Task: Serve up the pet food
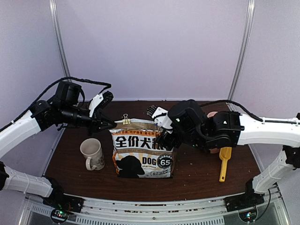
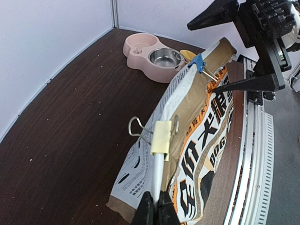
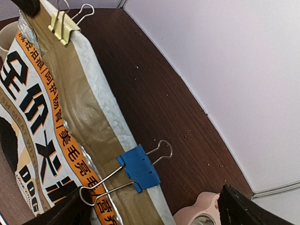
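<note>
The brown paper dog food bag (image 1: 140,152) stands upright mid-table, its folded top held by a yellow binder clip (image 1: 125,120) and a blue binder clip (image 3: 138,167). No kibble shows; it is hidden inside the bag. My left gripper (image 1: 111,124) is shut on the bag's top edge at its left corner (image 2: 154,211), just short of the yellow clip (image 2: 161,137). My right gripper (image 1: 161,126) is open at the bag's right top corner, its fingers (image 3: 70,213) on either side of the blue clip without touching it. The blue clip also shows in the left wrist view (image 2: 198,61).
A cream mug (image 1: 92,153) stands left of the bag. A yellow scoop (image 1: 224,161) lies to the right. A pink double pet bowl (image 2: 152,56) with a steel insert sits right of the bag, mostly hidden by the right arm from above. Pale crumbs dot the table.
</note>
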Controlling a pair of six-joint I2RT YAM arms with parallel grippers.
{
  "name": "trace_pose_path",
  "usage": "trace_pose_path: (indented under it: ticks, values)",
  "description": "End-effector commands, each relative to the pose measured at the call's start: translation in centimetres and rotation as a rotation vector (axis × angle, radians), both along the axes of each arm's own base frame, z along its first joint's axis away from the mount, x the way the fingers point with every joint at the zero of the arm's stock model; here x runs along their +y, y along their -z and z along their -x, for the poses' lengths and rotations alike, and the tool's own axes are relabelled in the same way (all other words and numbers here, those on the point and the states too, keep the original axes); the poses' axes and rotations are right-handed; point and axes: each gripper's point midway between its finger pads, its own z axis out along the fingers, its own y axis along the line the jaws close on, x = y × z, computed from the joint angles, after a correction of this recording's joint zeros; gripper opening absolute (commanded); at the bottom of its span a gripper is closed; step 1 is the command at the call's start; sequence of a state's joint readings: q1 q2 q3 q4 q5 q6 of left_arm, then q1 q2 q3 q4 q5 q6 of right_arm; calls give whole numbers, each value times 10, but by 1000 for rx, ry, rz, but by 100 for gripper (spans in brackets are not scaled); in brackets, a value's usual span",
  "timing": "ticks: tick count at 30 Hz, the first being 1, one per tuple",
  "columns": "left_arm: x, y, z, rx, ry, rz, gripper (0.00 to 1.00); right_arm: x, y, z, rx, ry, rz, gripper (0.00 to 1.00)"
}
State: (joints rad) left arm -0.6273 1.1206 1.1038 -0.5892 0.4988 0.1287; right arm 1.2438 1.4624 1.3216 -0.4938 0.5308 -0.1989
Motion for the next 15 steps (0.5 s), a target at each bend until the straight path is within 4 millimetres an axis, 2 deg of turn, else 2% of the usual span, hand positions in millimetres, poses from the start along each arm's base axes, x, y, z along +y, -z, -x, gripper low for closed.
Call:
trace_pose_path:
  ticks: [1, 7, 9, 12, 15]
  values:
    - [-2, -8, -9, -50, -12, 29, 0, -11, -58, -13, -117, 116, -141, 98]
    - [-2, -7, -9, -48, -12, 27, 0, -15, -111, -11, -70, 104, -370, 100]
    - [-2, -8, -9, -49, -13, 28, 0, -20, -113, -18, -42, 129, -392, 100]
    - [-2, -8, -9, -52, -13, 27, 0, -28, -106, -30, 7, 169, -397, 100]
    - [0, -9, -9, -56, -18, 26, 0, -26, -98, -32, 128, 117, -438, 100]
